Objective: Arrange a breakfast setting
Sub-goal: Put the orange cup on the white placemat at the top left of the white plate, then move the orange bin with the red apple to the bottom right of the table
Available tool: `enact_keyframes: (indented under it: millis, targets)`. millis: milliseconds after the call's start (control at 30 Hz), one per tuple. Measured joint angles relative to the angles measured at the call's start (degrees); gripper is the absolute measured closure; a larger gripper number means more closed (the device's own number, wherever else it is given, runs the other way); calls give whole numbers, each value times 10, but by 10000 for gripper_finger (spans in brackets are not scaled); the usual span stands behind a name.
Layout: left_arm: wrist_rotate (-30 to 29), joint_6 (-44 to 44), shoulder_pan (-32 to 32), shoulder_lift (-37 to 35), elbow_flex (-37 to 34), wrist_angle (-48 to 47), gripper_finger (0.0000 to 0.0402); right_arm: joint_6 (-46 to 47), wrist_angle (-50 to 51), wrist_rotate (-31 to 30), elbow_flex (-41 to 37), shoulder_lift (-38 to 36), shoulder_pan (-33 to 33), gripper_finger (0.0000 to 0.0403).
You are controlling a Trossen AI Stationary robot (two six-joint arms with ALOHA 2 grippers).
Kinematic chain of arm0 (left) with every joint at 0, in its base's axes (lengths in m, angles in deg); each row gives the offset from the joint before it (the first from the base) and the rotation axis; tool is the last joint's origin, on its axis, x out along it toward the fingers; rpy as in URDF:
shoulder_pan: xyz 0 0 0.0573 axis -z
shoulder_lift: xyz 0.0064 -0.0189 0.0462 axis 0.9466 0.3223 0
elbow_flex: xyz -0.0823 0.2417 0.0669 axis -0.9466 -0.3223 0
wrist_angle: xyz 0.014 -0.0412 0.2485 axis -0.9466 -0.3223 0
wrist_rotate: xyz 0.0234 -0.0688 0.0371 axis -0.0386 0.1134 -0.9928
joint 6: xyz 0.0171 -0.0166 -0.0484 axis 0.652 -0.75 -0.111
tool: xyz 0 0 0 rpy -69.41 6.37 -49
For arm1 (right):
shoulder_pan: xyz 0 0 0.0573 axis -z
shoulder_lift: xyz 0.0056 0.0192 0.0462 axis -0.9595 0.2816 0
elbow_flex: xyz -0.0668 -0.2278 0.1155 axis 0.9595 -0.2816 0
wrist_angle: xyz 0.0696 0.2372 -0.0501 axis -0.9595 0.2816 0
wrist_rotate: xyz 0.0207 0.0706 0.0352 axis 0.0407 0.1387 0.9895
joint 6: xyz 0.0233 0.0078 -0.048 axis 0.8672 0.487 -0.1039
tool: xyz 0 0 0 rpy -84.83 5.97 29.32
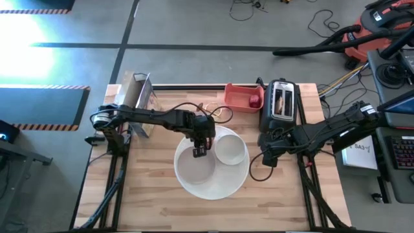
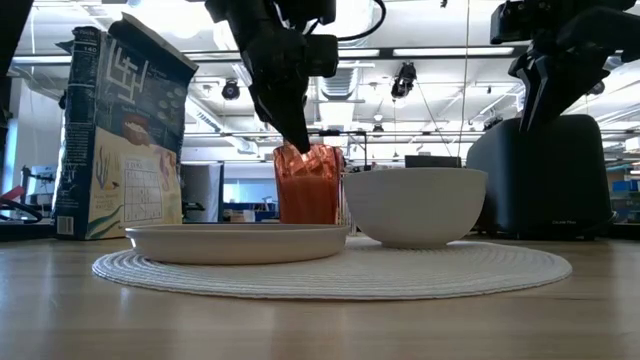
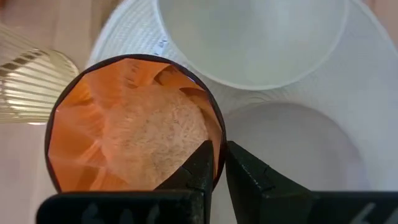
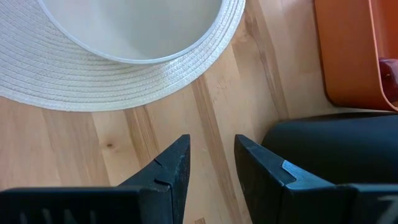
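Wooden table [image 1: 155, 194], left claw [image 3: 217, 163] pinching cup [image 3: 134, 124]

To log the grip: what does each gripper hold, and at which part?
The left gripper pinches the cup by its rim. The right gripper holds nothing.

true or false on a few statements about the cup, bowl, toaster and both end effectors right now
1. The left end effector is shut on the rim of the pink-red cup. True.
2. The white bowl is upside down. False: it sits upright on the woven mat.
3. The right end effector holds the bowl. False: it hangs open and empty over bare wood beside the mat.
4. Toast sits in the toaster. True.
5. The cereal box lies flat. False: it stands upright.
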Motion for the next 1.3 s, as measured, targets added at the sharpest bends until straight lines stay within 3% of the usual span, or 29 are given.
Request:
enact_keyframes:
  millis: [300,700,1033,1300]
  targets:
    - [2,-5,0,0,10,-5,379,-1,0,0,0,0,0,287]
    - [1,-5,2,0,126,-103,379,0,0,0,0,0,0,287]
    - [2,-23,12,-9,133,-137,379,0,2,0,0,0,0,287]
    - [-126,-56,7,-81,126,-273,379,0,2,0,0,0,0,287]
